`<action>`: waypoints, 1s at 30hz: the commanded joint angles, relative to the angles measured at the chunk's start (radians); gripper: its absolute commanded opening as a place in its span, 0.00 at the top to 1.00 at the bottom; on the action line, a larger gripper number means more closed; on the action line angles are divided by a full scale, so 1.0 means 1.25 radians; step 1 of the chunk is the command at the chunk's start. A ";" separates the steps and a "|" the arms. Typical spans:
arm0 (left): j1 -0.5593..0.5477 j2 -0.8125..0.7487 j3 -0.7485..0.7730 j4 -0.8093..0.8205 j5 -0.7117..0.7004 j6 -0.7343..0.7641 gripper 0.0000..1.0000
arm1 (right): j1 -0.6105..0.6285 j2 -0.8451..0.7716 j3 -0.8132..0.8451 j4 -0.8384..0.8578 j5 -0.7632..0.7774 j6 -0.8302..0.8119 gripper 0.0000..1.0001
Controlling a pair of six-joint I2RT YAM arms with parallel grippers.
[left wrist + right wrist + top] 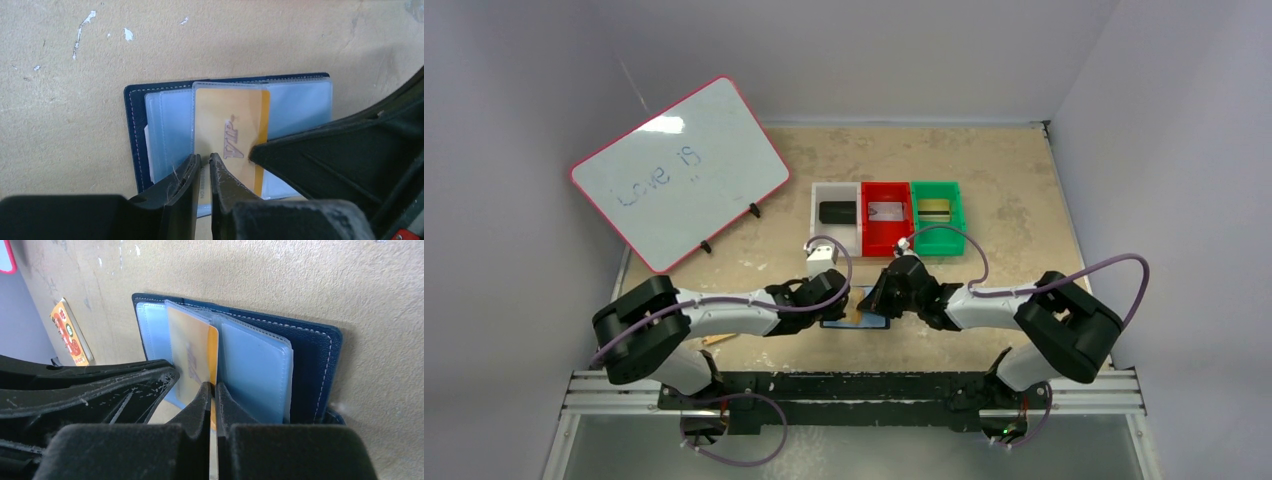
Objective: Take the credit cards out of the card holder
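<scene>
Beige worktop (60, 125) carries the open navy wallet (131, 130). Left fingers (185, 185) stand narrow at the near edge of the orange card (225, 115), grip unclear; right fingers (199, 407), closed together, touch this card.

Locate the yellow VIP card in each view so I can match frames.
Top external: the yellow VIP card is a small tan sliver just below centre.
Left wrist: centre of frame, lettering readable, inside a clear sleeve.
Right wrist: centre-left, seen at a slant, orange edge to the right.
Shared landmark: the navy card holder lying open under it.
</scene>
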 commanded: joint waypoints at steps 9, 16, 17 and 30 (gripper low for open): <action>0.002 0.063 -0.050 -0.044 -0.074 -0.061 0.89 | -0.003 -0.028 -0.002 -0.078 0.032 -0.022 1.00; 0.002 0.067 -0.075 -0.055 -0.090 -0.071 0.91 | -0.011 -0.052 -0.003 -0.103 0.038 -0.019 1.00; 0.002 0.068 -0.076 -0.059 -0.095 -0.073 0.91 | -0.010 -0.055 -0.003 -0.106 0.040 -0.019 1.00; 0.002 0.060 -0.073 -0.094 -0.117 -0.070 0.92 | -0.022 -0.077 -0.015 -0.136 0.041 -0.012 1.00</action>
